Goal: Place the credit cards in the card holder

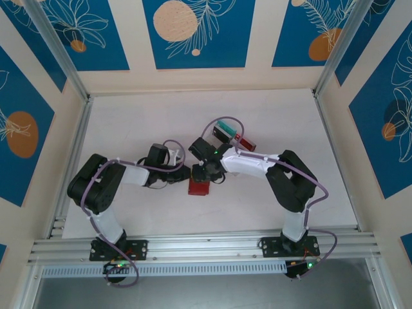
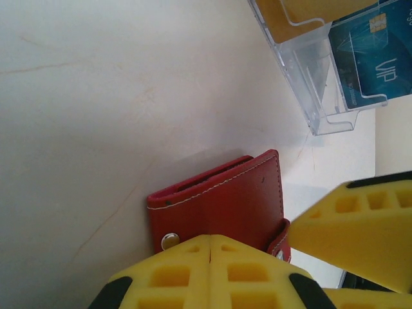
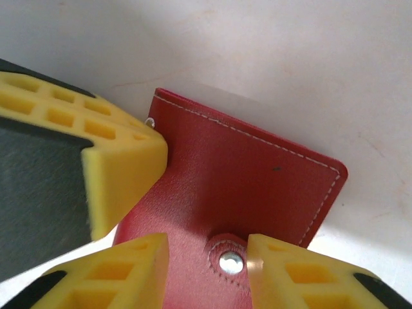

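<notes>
Bracing the wallet just ahead of its tips, left gripper is pressed together, likely to steady it; right gripper spread astride the snap tab, seemingly to unfasten it; cards sit beyond in the rack

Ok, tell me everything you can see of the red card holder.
The card holder is red, leather-like and pale-stitched, with a silver snap on a strap tab. It lies folded flat on the white table, near the clear rack. The shut left gripper touches one edge; the right gripper straddles the snap tab, open.
</notes>
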Motion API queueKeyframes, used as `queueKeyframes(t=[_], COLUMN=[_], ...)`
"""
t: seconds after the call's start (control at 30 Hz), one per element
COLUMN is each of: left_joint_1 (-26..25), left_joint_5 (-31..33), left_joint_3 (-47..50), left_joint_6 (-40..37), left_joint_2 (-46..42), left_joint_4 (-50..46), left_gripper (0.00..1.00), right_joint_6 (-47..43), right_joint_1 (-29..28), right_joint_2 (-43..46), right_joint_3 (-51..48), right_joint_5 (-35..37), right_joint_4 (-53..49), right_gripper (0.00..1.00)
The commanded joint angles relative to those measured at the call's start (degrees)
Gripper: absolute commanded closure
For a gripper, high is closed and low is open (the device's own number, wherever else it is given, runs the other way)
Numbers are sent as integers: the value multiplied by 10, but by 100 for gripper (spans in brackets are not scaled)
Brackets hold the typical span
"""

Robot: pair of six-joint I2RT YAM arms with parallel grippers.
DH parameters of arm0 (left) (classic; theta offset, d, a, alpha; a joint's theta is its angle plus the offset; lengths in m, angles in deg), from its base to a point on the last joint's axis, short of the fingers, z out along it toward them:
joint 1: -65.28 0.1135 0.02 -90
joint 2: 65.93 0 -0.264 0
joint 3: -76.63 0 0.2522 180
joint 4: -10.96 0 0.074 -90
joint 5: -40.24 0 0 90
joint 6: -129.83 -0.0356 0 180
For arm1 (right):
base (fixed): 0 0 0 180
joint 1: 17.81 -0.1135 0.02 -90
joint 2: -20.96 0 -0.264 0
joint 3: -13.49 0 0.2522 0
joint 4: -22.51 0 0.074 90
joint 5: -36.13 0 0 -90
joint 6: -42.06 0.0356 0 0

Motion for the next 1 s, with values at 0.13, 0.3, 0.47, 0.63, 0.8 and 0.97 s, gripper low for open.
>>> queueKeyframes(t=[0.13, 0.3, 0.47, 0.63, 0.8, 0.97], left_joint_1=[-6, -6, -5, -5, -5, -5], left_joint_5=[17, 20, 27, 30, 35, 38], left_joint_3=[28, 31, 36, 37, 37, 40], left_joint_6=[-9, -8, -5, -4, 0, 3], left_joint_2=[25, 25, 27, 31, 37, 44], left_joint_4=[-11, -11, -12, -12, -12, -11], left_gripper=[100, 100, 100, 100, 100, 100], right_joint_6=[6, 36, 58, 71, 78, 81], right_joint_1=[-26, -45, -48, -49, -48, -49], right_joint_2=[-45, -60, -67, -75, -69, -47], right_joint_3=[27, 26, 5, -8, -18, -17], right_joint_5=[70, 138, 152, 164, 173, 183], right_joint_4=[-43, -79, -84, -87, -92, -100], right_gripper=[60, 61, 65, 70, 82, 100])
